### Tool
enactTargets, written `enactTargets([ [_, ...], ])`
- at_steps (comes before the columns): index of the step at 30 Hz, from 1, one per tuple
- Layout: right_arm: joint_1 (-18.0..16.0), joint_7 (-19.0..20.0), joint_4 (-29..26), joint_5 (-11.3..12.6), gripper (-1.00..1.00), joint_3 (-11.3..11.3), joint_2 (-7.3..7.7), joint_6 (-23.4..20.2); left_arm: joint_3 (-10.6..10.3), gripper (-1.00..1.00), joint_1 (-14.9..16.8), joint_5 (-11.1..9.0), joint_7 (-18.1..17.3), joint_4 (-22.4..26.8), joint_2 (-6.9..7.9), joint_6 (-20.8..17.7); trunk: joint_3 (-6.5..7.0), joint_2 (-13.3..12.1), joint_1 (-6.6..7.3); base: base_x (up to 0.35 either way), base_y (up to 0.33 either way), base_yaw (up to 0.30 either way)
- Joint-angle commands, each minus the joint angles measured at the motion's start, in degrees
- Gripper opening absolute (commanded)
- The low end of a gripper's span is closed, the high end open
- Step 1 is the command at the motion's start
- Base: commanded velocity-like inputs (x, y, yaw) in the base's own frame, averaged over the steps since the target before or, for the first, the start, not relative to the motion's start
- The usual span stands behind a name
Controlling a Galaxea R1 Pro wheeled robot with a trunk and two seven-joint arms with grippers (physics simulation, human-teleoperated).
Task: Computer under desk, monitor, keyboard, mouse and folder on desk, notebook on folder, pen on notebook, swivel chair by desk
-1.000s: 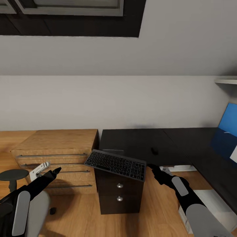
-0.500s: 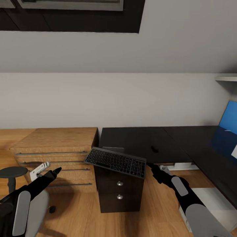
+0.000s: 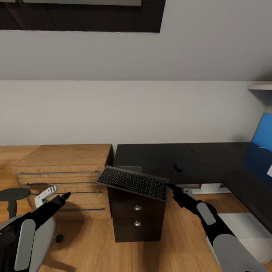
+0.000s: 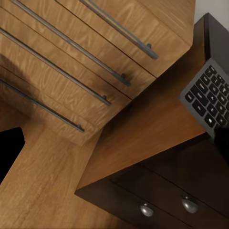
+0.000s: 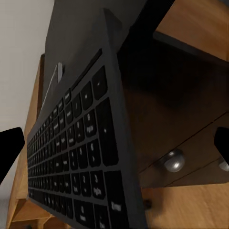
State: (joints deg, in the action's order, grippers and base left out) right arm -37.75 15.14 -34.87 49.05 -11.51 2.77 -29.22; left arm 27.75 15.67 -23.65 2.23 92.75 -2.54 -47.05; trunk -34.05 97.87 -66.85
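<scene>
Desk (image 3: 158, 158) corner sits nearer than a second ago, mouse (image 3: 178, 167) on top, and the keyboard (image 3: 133, 183), pinched at its end in my right gripper (image 3: 170, 186), has risen level with its edge, ready to set down.

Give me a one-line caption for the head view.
Right end effector holds the keyboard tilted over the desk's front edge, mouse beyond it.

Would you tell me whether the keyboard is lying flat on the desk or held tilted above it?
Tilted and off the surface: the keyboard slants in front of the desk edge, over the drawer fronts, with the right gripper at its right end.
</scene>
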Motion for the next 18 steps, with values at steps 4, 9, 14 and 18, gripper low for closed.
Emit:
enactTargets([
  [4,-0.04,0.18,0.05,0.16,1.00,-0.46,-0.05,-0.11,0.11,1.00,0.06,-0.52,0.23,0.06,-0.06,-0.32,-0.78,1.65,-0.88,0.000,0.000,0.000],
  [9,-0.04,0.47,0.06,0.22,1.00,-0.56,-0.05,-0.14,0.04,1.00,0.06,-0.52,0.23,0.06,-0.09,-0.32,-1.68,3.66,-1.98,0.000,0.000,0.000],
  [14,-0.04,4.24,0.27,0.20,1.00,-0.57,-0.02,-0.35,-0.04,1.00,0.06,-0.52,0.23,0.06,-0.10,-0.32,-2.58,5.66,-3.08,0.000,0.000,0.000],
  [18,-0.04,7.59,1.02,0.17,1.00,-0.54,0.08,-0.51,-0.06,1.00,0.06,-0.52,0.23,0.06,-0.10,-0.32,-3.30,7.27,-3.96,0.000,0.000,0.000],
])
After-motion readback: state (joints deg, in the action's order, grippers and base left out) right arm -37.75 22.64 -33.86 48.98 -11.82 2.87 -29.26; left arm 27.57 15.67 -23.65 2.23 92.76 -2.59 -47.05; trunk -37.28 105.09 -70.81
